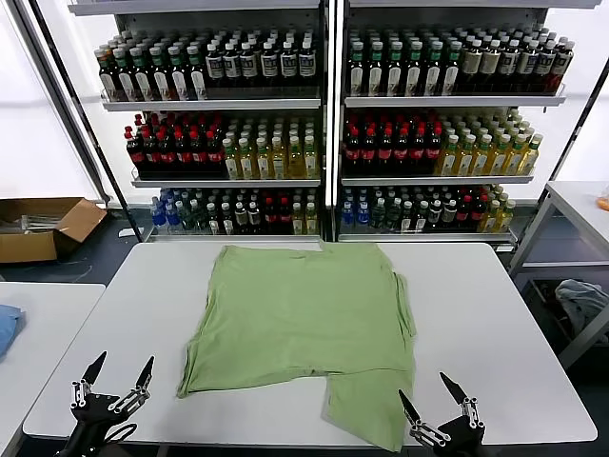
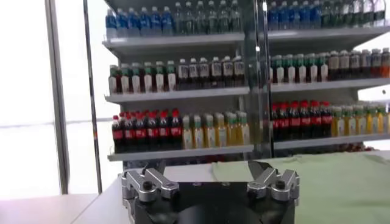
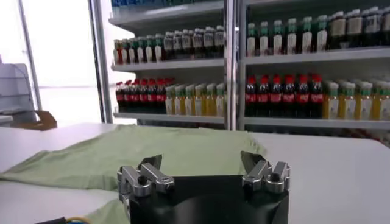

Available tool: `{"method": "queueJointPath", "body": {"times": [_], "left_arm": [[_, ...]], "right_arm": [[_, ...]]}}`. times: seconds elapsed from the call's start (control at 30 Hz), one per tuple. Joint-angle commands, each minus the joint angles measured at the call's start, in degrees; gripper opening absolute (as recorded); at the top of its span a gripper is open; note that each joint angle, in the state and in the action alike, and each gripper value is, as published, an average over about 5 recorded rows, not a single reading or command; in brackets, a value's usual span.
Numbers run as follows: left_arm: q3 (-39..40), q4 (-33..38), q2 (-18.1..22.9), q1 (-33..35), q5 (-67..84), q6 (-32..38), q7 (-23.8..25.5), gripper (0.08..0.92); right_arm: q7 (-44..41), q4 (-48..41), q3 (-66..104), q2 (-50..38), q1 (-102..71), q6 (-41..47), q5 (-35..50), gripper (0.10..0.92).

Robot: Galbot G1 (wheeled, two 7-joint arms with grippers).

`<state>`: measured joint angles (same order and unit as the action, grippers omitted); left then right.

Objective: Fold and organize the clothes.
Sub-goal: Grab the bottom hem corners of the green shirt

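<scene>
Looking at the biggest stuff first: shelves (image 1: pixel 328 114) packed with drink bottles (image 1: pixel 400 143) fill the back wall. In front sits the white surface (image 1: pixel 114 314), with the light green shirt (image 1: pixel 300 319) spread flat across its middle (plain side up, one piece hanging toward the near edge). A cardboard box (image 1: pixel 43 227) lies on the floor off to the left. Both arms wait at the near edge: left tool (image 1: pixel 119 373) near the left corner, right tool (image 1: pixel 430 390) just beside the shirt's near hem. Both are spread wide, holding nothing.
</scene>
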<state>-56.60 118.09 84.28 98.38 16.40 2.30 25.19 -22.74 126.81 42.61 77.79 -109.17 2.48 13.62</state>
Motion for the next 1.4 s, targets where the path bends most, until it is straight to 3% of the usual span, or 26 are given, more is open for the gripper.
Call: {"method": "queueJointPath", "body": {"times": [0.03,0.4,0.87,1.07,1.4], "left_arm": [[7.69,3.32,-7.43,1.80,-2.11,-15.02,-6.37,0.823],[11.87,-0.60,-11.03,-3.42,0.59,-26.50,-10.17,0.823],[14.93,-2.76,-10.38,-5.62,1.55,-29.15,-12.20,0.823],[16.05,-3.53,-9.87,-5.35,1.08,-28.58,-10.63,0.790],[15.80,-3.75,-9.62,-4.94,0.87,-27.93,-8.24,0.507]], "right_arm": [[1.45,0.93,-0.59,-0.82,-0.66,10.02,-6.94,0.823],[1.56,0.36,-4.16,-0.21,0.94,16.53,-9.93,0.823],[3.14,-2.24,-9.55,0.02,3.32,17.83,-12.18,0.810],[3.63,-2.76,-10.67,0.02,3.40,17.69,-12.20,0.667],[2.54,-2.87,-10.16,-0.40,3.55,16.26,-9.68,0.373]]}}
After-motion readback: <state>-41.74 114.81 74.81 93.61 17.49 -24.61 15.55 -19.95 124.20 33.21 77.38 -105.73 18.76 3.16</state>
